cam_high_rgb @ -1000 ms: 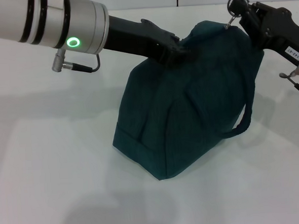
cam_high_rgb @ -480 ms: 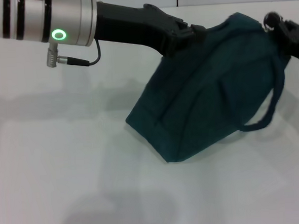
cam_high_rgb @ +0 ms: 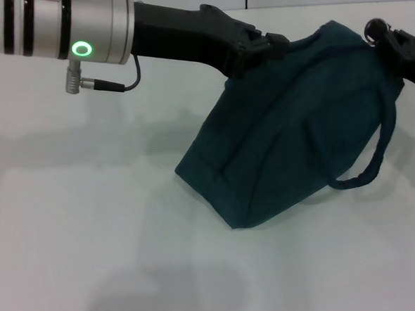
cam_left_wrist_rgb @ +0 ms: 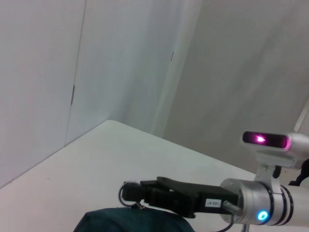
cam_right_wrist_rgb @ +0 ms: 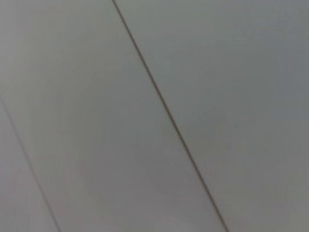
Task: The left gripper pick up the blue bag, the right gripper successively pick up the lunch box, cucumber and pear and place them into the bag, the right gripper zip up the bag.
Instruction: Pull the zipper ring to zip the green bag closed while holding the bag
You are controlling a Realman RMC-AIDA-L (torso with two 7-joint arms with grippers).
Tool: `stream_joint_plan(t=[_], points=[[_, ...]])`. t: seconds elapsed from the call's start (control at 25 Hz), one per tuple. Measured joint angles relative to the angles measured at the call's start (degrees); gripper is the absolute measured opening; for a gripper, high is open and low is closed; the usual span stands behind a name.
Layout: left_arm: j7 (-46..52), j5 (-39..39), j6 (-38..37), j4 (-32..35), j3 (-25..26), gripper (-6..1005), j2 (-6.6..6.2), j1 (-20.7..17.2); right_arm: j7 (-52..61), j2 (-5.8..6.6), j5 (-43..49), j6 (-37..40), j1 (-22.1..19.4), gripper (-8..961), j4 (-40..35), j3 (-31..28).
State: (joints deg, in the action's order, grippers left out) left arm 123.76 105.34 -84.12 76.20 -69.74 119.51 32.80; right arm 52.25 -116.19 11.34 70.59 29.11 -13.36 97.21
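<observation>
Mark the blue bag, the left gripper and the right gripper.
blue bag (cam_high_rgb: 284,137), head view, middle of its side panel.
left gripper (cam_high_rgb: 275,44), head view, fingertips at the bag's top.
right gripper (cam_high_rgb: 382,35), head view, tip at the bag's top corner.

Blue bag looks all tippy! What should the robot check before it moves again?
1. Left gripper has the blue bag by its top: ok, it is pressed into the fabric there.
2. Right gripper is at the bag's other top corner: ok; whether its fingers grip cannot be told.
3. Bag upright: not ok, it leans, with only a lower edge on the table.
4. Bag zipped: cannot tell, the zip is hidden.
5. Food inside: cannot tell; none lies on the table in view.
6. Loop handle free: ok, it hangs loose.
</observation>
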Motion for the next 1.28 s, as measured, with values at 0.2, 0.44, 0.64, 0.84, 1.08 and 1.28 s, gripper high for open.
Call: stream_joint_plan(t=[0.2,0.44,0.64,0.84,1.08,1.28], points=[[-1.1,-1.8,0.2,0.0,0.0,8,0.03,-0.7,0.0,0.00,0.0,6.1,0.0,10,-0.1,0.1],[-2.7,-2.3,1.4,0.0,-1.3,77,0.14,-1.4,0.2,0.06,0.5,9.8,0.1,10,-3.0,0.5],[-4.6,-1.4,5.2,0.0,-4.4,265,0.18,-1.8,0.8,0.17,0.6,10.7,0.8,10,-4.8,1.7],[-4.7,-0.8,7.5,0.2,-5.6,497,0.18,-1.8,0.8,0.16,0.6,11.1,1.5,9,-5.2,2.4],[-4.5,1.5,8.0,0.3,-6.4,665,0.17,-1.3,0.8,0.10,0.6,11.1,1.8,9,-5.3,2.6],[-4.7,2.2,8.6,0.5,-6.5,590,0.17,-1.4,0.8,0.09,0.6,11.0,1.8,9,-5.3,2.7]])
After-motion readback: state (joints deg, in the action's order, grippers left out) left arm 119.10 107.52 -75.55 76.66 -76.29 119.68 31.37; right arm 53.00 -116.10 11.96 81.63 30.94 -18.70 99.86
